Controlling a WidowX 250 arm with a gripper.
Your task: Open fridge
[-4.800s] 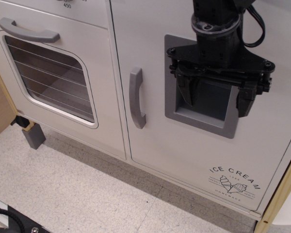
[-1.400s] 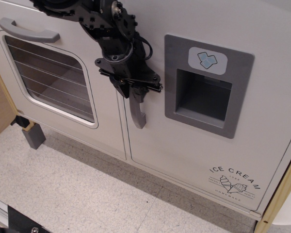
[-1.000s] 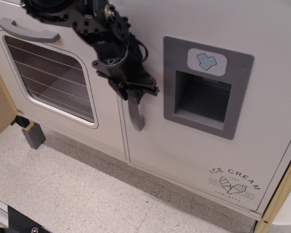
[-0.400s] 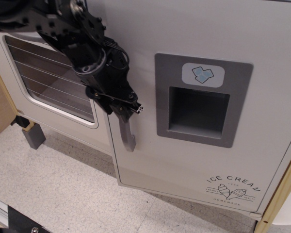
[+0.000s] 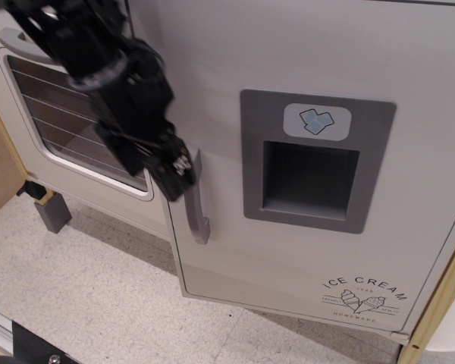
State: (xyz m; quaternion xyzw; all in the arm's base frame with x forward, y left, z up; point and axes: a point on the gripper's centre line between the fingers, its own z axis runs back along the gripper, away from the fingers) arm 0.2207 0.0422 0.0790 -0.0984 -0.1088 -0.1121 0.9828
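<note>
The white fridge door (image 5: 303, 45) stands slightly ajar, its left edge swung out toward the camera. It carries a vertical grey handle (image 5: 199, 220), a grey ice-dispenser recess (image 5: 311, 182) with a blue ice-cube badge (image 5: 316, 121), and the "ICE CREAM" print (image 5: 364, 292). My black gripper (image 5: 178, 173) is right against the upper left side of the handle, reaching in from the upper left. Its fingers are seen edge-on and blurred, but they are open and do not clamp the handle.
The white oven door (image 5: 159, 212) with its window (image 5: 68, 129) and horizontal grey handle (image 5: 7, 39) is to the left, partly behind my arm. A grey foot block (image 5: 53, 214) stands on the speckled floor (image 5: 98, 288). A wooden post (image 5: 440, 303) borders the right.
The gripper moved from the ice dispenser to the vertical handle, closed on it and pulled; the fridge door has swung out from flush to ajar. Now the gripper sits slightly left of the handle.
</note>
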